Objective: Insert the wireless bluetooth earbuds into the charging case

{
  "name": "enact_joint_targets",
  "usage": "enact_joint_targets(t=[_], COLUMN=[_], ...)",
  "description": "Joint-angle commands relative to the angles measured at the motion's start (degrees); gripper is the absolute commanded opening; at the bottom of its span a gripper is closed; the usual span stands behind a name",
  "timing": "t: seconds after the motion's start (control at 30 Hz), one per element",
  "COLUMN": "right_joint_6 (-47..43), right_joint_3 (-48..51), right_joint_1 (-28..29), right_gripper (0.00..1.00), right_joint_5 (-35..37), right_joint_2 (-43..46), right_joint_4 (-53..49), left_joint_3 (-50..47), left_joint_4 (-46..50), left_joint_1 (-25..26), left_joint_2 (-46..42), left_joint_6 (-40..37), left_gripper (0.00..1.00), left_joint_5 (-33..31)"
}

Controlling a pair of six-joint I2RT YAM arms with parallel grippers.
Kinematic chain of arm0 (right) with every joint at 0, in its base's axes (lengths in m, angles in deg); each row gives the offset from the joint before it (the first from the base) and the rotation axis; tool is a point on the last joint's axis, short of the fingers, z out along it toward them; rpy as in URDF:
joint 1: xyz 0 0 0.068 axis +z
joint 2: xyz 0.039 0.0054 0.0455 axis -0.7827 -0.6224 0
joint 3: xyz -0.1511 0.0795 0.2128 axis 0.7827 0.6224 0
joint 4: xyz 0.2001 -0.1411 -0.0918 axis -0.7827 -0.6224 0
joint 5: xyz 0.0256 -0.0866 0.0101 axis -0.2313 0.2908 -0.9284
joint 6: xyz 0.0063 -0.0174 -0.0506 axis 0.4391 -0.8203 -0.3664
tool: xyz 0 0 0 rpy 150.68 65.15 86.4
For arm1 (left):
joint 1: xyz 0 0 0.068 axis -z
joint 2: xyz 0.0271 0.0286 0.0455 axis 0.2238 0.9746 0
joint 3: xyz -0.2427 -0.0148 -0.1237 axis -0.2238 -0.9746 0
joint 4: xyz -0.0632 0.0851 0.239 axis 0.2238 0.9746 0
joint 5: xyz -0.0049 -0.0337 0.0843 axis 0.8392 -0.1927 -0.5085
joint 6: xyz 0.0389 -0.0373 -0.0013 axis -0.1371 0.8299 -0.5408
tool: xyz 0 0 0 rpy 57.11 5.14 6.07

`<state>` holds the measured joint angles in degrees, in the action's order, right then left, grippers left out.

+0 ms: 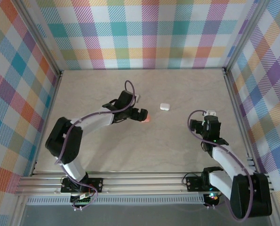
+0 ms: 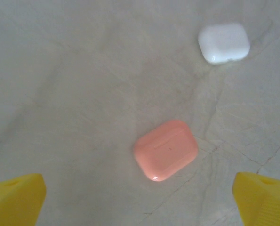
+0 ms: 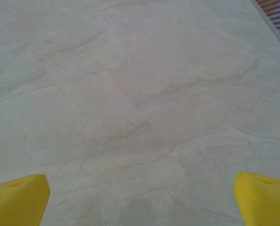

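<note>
My left gripper (image 2: 140, 205) has its jaws spread wide, gripping nothing. The salmon-pink charging case (image 2: 166, 149) lies shut on the table (image 3: 130, 94) just ahead of it, at twelve o'clock. A speck on its lid is too small to read. The white charging case (image 2: 224, 43), blurred and also shut, sits at one o'clock from the pink one. My right gripper (image 3: 140, 202) is spread just as wide, empty, over the table.

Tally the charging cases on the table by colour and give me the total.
pink case: 1
white case: 1
Total: 2
</note>
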<state>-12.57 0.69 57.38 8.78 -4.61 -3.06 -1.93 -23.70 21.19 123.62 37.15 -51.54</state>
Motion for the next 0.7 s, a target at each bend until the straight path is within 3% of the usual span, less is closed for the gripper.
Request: enact_joint_targets(t=[0.0,0.13,0.2,0.43,0.57,0.67], right_joint_6=[-4.65,-5.59,-5.70,-3.72,-3.68,-2.48], right_joint_3=[2.05,1.06,1.06,1.18,0.89,-3.84], right_joint_1=[-0.56,-0.60,-0.60,-2.01,-2.14,-2.44], right_gripper=[1.00,1.00,1.00,1.00,1.00,1.00], right_joint_5=[-1.29,-2.77,-5.04,-8.85,-8.96,-7.61], right_joint_2=[-5.14,-10.27,-12.64,-22.62,-29.87,-29.89], right_joint_4=[20.11,26.34,31.11,43.90,50.52,41.21], left_joint_3=[-3.48,-15.10,-22.02,-42.71,-47.84,-50.12], left_joint_4=[0.33,-9.86,-17.98,-40.28,-50.59,-59.96], left_joint_1=[-2.47,-6.27,-8.94,-22.20,-24.95,-27.36], left_joint_2=[-6.59,-13.66,-17.45,-24.93,-24.62,-21.74], left_joint_6=[-6.70,-11.67,-13.14,-8.73,-10.48,-9.57], left_gripper=[1.00,1.00,1.00,1.00,1.00,1.00], left_joint_5=[-9.84,-17.52,-18.27,-13.93,-10.44,-7.22])
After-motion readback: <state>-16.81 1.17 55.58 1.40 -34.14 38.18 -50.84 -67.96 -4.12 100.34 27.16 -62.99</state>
